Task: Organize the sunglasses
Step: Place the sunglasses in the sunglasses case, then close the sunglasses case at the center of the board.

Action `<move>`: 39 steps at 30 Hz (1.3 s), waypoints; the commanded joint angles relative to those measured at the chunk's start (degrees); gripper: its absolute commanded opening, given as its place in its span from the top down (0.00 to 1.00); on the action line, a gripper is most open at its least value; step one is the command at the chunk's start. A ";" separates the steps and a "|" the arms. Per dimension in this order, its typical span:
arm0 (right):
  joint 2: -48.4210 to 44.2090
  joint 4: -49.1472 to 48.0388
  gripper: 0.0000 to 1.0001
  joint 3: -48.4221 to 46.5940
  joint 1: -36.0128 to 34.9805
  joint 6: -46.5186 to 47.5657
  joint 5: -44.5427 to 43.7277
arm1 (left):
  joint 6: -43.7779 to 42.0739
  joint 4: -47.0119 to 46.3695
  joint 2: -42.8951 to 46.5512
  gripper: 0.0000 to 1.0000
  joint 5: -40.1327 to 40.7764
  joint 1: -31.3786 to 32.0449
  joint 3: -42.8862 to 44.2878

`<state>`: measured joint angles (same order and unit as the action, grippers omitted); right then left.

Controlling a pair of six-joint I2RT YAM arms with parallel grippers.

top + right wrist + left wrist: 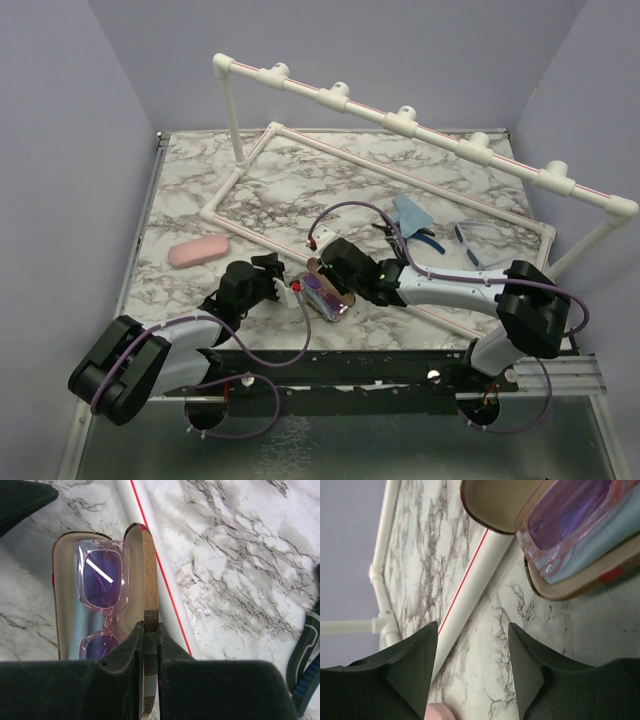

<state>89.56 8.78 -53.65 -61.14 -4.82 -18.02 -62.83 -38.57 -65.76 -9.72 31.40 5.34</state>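
Left arm [165,360] folded low, forearm angled forward and right. Left gripper [472,626] jaws spread, nothing between them. Right arm [455,288] stretched leftward across front edge, wrist low. Right gripper [150,627] jaws almost together, pinching upright lid of plaid case [149,570]. Gripper tips near each other, apart.

Sunglasses [101,577] in case [64,605]; pliers [305,670] right.
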 commanded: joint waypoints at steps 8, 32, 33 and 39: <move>-1.45 2.46 0.99 0.32 -0.29 -1.54 -5.86 | -9.89 31.64 -0.70 0.52 -11.17 -1.75 8.14; -2.88 5.37 1.00 -2.14 -0.27 -2.42 -10.80 | 11.94 38.36 -4.17 0.72 -14.46 -0.50 19.25; -2.96 5.38 0.99 -1.92 -0.24 -2.53 -11.03 | 15.60 40.49 -4.77 0.72 -14.55 -0.59 20.85; -3.71 5.13 1.00 -1.24 -0.27 -2.50 -11.44 | 27.68 44.58 -3.66 0.59 -17.30 -3.28 23.79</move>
<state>88.25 13.45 -54.46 -61.14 -6.66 -26.96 -47.00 0.40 -70.50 -22.50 30.04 28.27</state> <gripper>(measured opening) 0.034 0.353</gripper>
